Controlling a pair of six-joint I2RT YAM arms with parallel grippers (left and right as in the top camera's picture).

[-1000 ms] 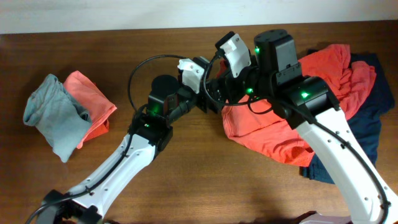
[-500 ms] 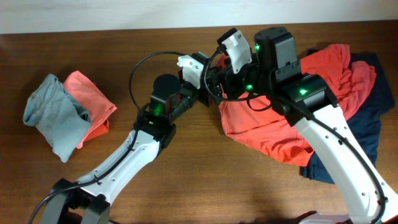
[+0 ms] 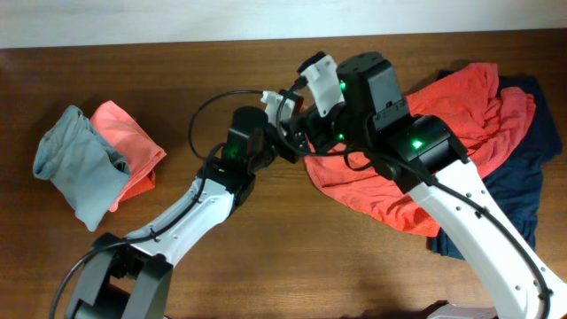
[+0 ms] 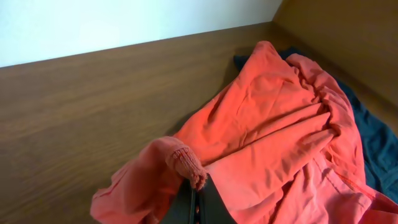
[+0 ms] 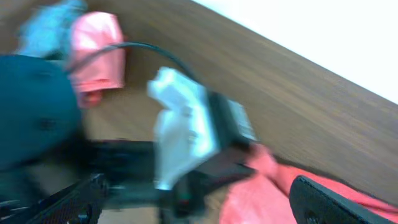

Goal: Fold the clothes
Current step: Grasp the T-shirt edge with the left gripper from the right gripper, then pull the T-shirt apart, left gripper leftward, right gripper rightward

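From overhead, the crumpled coral shirt lay on the tabletop's right side over a navy piece, with folded pieces far left. The left wrist view showed the left gripper closed on the shirt's bunched edge. In the blurred right wrist view, the right gripper stood wide open near that edge.

The right wrist picture is blurry: the folded pile is a grey and pink smear, and the bottom edge cuts off the 2 fingers of the right end effector. From above, the right arm hides part of the orange shirt. In the left wrist picture, the navy cloth runs off the right edge.
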